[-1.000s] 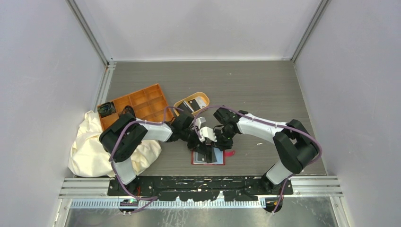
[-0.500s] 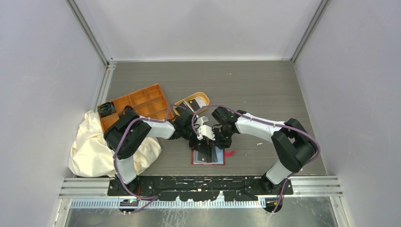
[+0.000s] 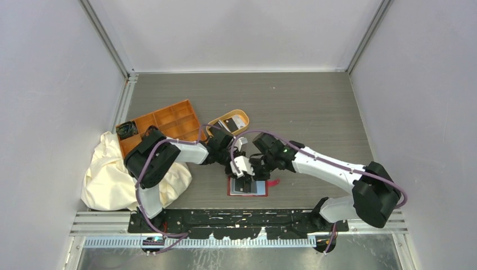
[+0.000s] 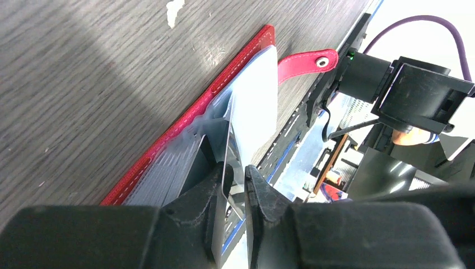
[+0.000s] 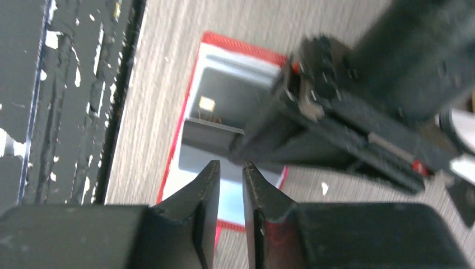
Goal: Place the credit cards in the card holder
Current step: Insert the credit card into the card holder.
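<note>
The red card holder point(image 3: 247, 189) lies open on the table near the front edge, with grey-clear sleeves up. My left gripper point(image 3: 242, 177) stands over it, slightly open around a thin credit card point(image 4: 228, 143) seen edge-on, whose far end is in a sleeve point(image 4: 255, 106). The jaws point(image 4: 235, 171) are loose around the card's near end. In the right wrist view a dark card with a chip point(image 5: 215, 106) sits in the holder point(image 5: 193, 95) under the left gripper's body. My right gripper point(image 5: 231, 168) hovers over the holder's near half, jaws nearly together with nothing between them; it also shows from above point(image 3: 260, 170).
An oval tan dish point(image 3: 228, 115) behind the holder contains a dark card point(image 3: 220, 126) and a pale card point(image 3: 239, 121). An orange compartment tray point(image 3: 163, 125) and a cream cloth point(image 3: 112, 174) lie at the left. The holder's snap tab point(image 4: 305, 61) sticks out to the right.
My right gripper has swung forward and left, up over the holder. My left gripper has stayed over the holder with the card.
</note>
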